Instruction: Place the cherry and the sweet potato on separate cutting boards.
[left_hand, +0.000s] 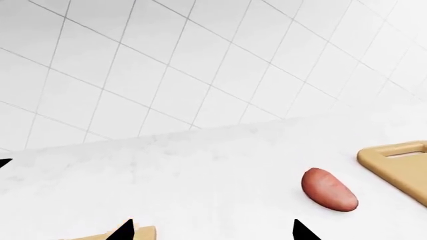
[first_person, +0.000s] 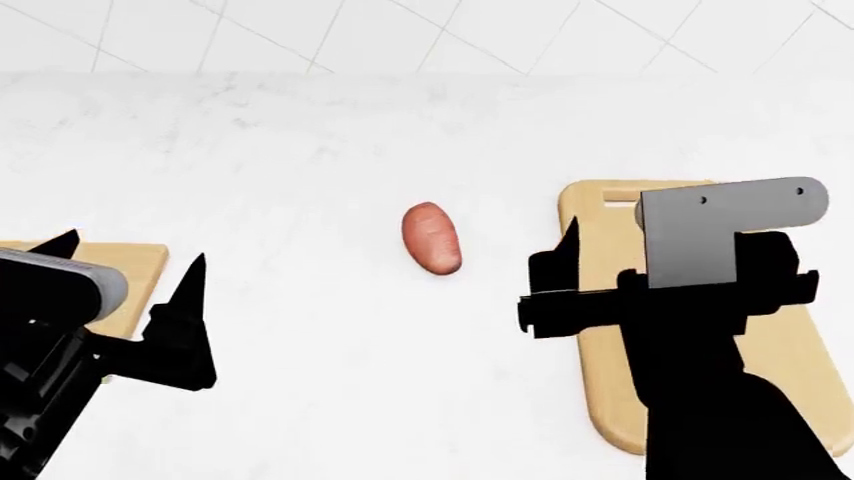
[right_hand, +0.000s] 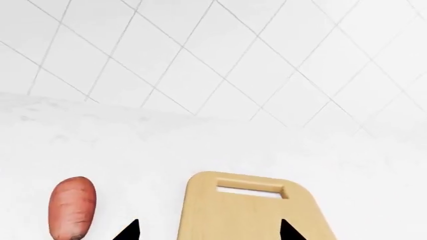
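Observation:
The sweet potato (first_person: 431, 238), a matte pinkish-brown tuber, lies on the white counter between my two arms; the left wrist view also shows the sweet potato (left_hand: 328, 189). To its right lies the long round-cornered cutting board (first_person: 601, 300) with a slot handle. My right gripper (right_hand: 208, 226) hangs open above that board's (right_hand: 247, 210) left part, holding nothing. My left gripper (first_person: 130, 255) is open and empty by the far right corner of the smaller cutting board (first_person: 140, 268), whose corner (left_hand: 143, 233) shows by one fingertip. The cherry is out of view.
A white tiled wall (first_person: 400, 30) rises behind the white counter (first_person: 334, 150). My right arm's grey bracket (first_person: 727, 230) and black links cover much of the long board.

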